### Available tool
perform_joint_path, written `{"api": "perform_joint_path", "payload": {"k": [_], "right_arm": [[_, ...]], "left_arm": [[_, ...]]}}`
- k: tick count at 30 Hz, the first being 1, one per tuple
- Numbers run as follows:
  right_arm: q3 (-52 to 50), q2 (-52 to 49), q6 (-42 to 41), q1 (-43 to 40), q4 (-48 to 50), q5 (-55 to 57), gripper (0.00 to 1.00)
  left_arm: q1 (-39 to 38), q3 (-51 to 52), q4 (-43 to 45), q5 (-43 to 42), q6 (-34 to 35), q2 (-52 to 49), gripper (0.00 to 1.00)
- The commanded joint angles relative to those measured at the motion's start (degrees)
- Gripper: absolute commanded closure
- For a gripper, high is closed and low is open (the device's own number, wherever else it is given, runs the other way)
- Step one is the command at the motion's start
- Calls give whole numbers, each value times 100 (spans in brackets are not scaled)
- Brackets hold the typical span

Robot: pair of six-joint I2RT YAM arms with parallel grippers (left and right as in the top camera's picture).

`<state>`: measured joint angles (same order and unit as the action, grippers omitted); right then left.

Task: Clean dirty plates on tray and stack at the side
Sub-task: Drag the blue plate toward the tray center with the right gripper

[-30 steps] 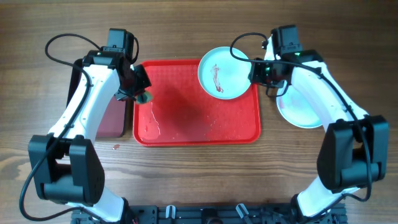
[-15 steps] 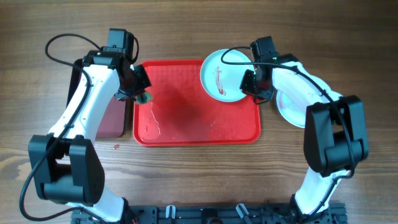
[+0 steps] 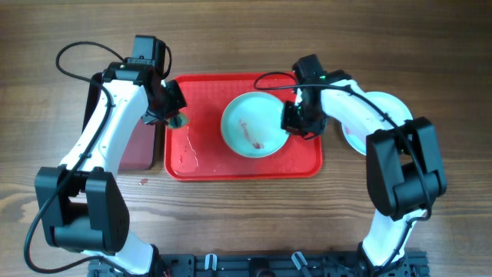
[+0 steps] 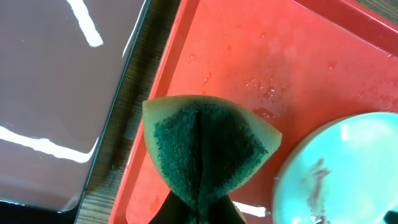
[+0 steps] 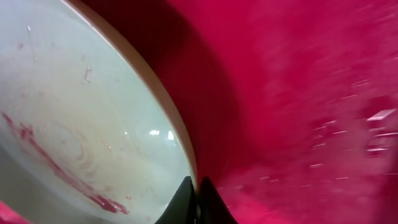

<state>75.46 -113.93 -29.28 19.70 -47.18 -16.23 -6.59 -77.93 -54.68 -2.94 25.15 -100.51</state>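
A pale turquoise plate (image 3: 252,125) with a dark red smear sits over the middle right of the red tray (image 3: 207,154). My right gripper (image 3: 290,121) is shut on its right rim. In the right wrist view the fingers (image 5: 186,198) pinch the thin rim of the plate (image 5: 81,124) above the tray (image 5: 298,93). My left gripper (image 3: 171,115) hovers at the tray's left edge, shut on a folded green and yellow sponge (image 3: 180,120). The left wrist view shows the sponge (image 4: 208,149) over the wet tray (image 4: 249,56), with the plate (image 4: 336,168) to its right.
Another pale plate (image 3: 382,102) lies on the wooden table right of the tray, partly under my right arm. A dark maroon tray (image 3: 138,146) lies along the red tray's left side, and it fills the left of the left wrist view (image 4: 56,93). Water drops (image 3: 188,158) wet the tray's left part.
My right gripper has closed on the smeared plate's rim and pulled it from the tray's far right corner toward the tray's middle. The left arm and sponge have not moved.
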Motion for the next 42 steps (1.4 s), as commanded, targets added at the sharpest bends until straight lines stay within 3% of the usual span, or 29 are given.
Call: {"api": "perform_joint_path", "payload": {"k": [1,3,9,17,20,25,30,39,42], "right_arm": [[-26,-79,59,125,-2,-365,84],[-26,-79,63,125,-2,-494,75],[2,-70,313,122,-2,-588,69],[398,-72,2173,52,417,-17,43],[398,-72,2524,57,728,527,35],[372,-98,3143,59,1086,575,36],[358,-101,3407,59,1231,455,55],[-13,-105,3532,70,1281,179,58],[-22,-107,3534,70,1241,181,68]], "left_arm": [[-7,37,-4,-70,-92,20,96],[-7,37,-4,-70,-92,20,96],[-4,37,-4,-70,-92,20,96],[-4,37,0,-68,-92,20,96],[-7,37,-17,-70,-92,20,96],[-4,37,-26,-68,-94,20,96],[-4,37,-26,-68,-94,20,96],[-7,37,-24,-70,-94,20,96],[-7,37,-24,-70,-92,20,96]]}}
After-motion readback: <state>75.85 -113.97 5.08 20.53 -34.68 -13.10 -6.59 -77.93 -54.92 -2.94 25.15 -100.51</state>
